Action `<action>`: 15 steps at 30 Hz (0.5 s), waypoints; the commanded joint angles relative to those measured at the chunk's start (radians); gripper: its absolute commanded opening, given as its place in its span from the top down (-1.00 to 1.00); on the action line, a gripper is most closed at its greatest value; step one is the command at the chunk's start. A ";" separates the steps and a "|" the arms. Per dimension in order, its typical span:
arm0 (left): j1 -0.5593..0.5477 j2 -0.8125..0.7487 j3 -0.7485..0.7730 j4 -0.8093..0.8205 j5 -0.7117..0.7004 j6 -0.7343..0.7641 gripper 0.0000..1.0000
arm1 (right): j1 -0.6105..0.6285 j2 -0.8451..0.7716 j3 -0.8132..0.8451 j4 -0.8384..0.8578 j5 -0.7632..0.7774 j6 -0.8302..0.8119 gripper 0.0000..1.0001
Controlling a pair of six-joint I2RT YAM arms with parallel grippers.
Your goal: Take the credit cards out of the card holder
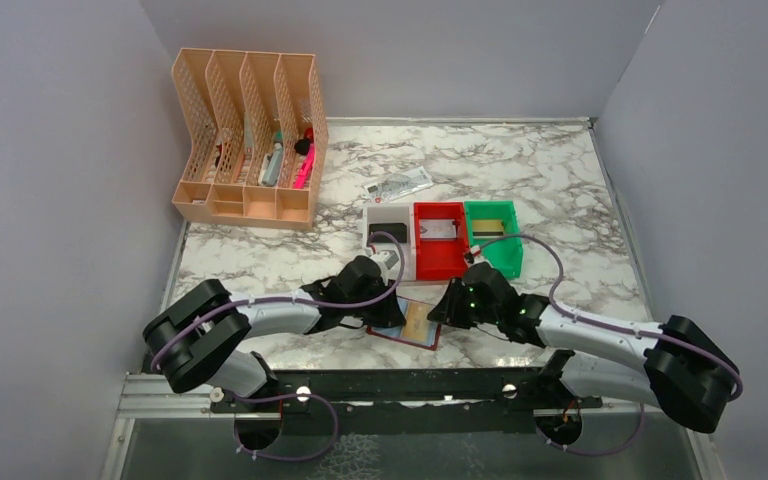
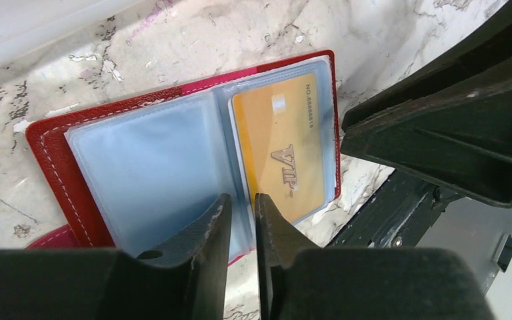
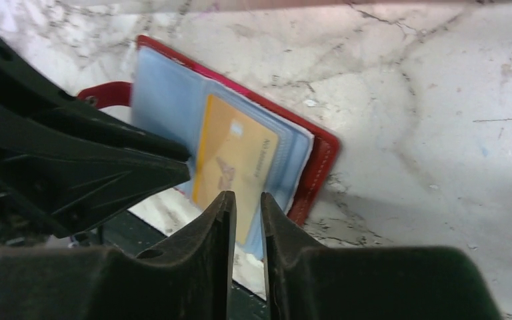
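Both the left end effector [image 2: 243,201] and right end effector [image 3: 248,198] hover just above the open card holder [image 2: 50,157] on the table [image 1: 560,170], jaws slightly parted, gripping nothing; one gold credit card [image 2: 280,143] sits sleeved inside.

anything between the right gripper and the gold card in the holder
Only the clear sleeve covering the gold card in the open card holder. The right gripper is at its right edge; the left gripper sits beside.

Marble-patterned bench [image 1: 560,180]. Far left: peach plastic slotted file organiser [image 1: 248,135], upright, pens and a pink marker [image 1: 303,170] inside. Mid-bench, a touching row: white bin [image 1: 369,235], red bin [image 1: 418,245], green bin [image 1: 513,245]. White printed flat tag [image 1: 398,186] lies just behind them.
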 commanded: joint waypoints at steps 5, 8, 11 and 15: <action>-0.006 -0.066 0.004 -0.012 -0.011 0.013 0.41 | 0.005 -0.050 -0.001 0.011 -0.040 -0.008 0.46; -0.006 -0.067 0.010 -0.013 -0.011 0.020 0.40 | 0.004 -0.008 -0.004 0.037 -0.060 0.007 0.47; -0.005 -0.061 0.011 -0.012 -0.009 0.022 0.40 | 0.004 0.047 -0.018 0.091 -0.097 0.012 0.48; -0.005 -0.050 0.007 -0.009 -0.005 0.023 0.40 | 0.004 0.114 -0.042 0.169 -0.139 0.029 0.50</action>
